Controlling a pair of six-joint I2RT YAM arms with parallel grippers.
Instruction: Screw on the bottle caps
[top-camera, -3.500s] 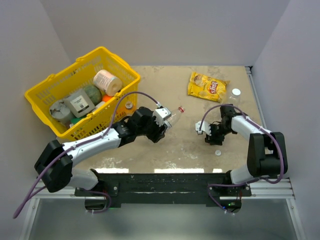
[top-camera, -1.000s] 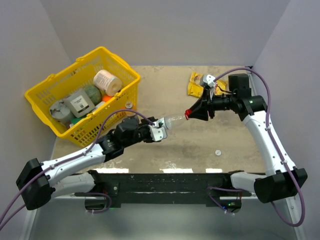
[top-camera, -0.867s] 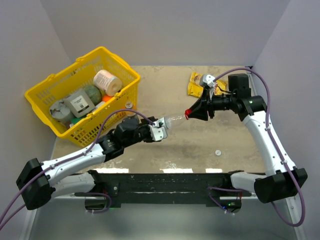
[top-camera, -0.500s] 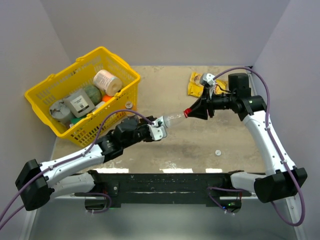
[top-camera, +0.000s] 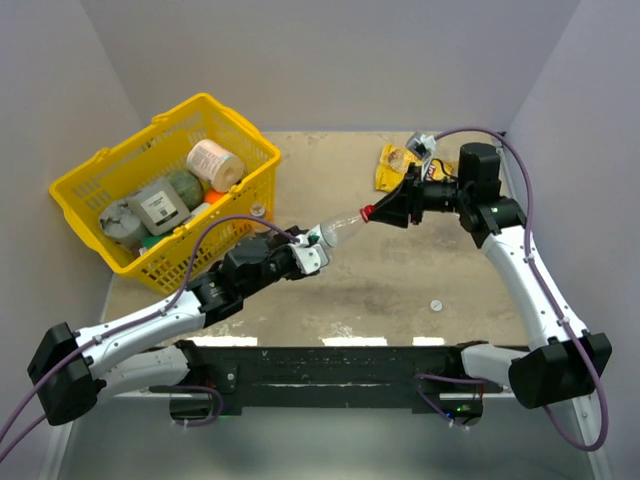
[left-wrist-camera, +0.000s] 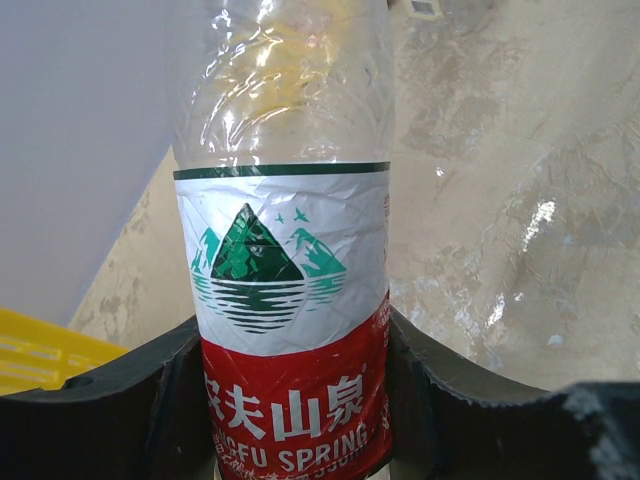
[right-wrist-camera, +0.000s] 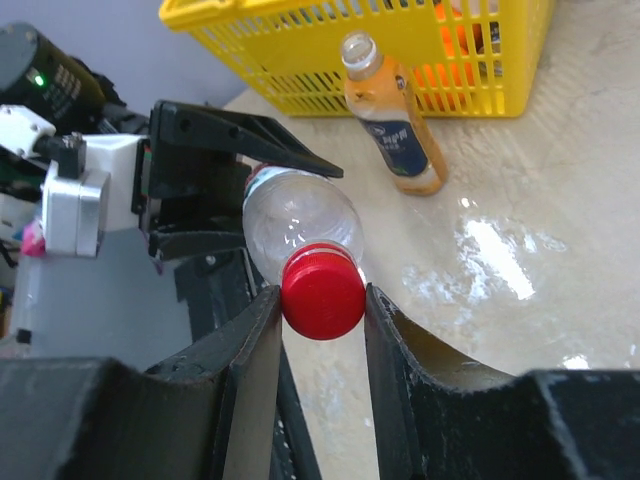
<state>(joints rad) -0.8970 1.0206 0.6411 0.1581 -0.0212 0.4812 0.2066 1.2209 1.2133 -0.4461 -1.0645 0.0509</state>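
Observation:
A clear water bottle (top-camera: 335, 230) with a red-and-white label (left-wrist-camera: 285, 300) is held slanting above the table, and my left gripper (top-camera: 308, 252) (left-wrist-camera: 290, 385) is shut on its lower body. A red bottle cap (top-camera: 367, 212) (right-wrist-camera: 322, 292) sits on the bottle's neck. My right gripper (top-camera: 376, 212) (right-wrist-camera: 322, 300) is shut on that cap, one finger on each side. The bottle's shoulder (right-wrist-camera: 300, 222) shows just behind the cap. One white bottle cap (top-camera: 436, 303) lies loose on the table at the near right.
A yellow basket (top-camera: 100, 170) full of groceries stands at the far left. An open orange-drink bottle (right-wrist-camera: 395, 125) (top-camera: 258, 211) stands beside it. A yellow snack bag (top-camera: 392, 168) lies at the far right, partly under my right arm.
Bottle and red cap have shifted slightly farther back and left, both grippers still on them. The right wrist has turned about the cap.

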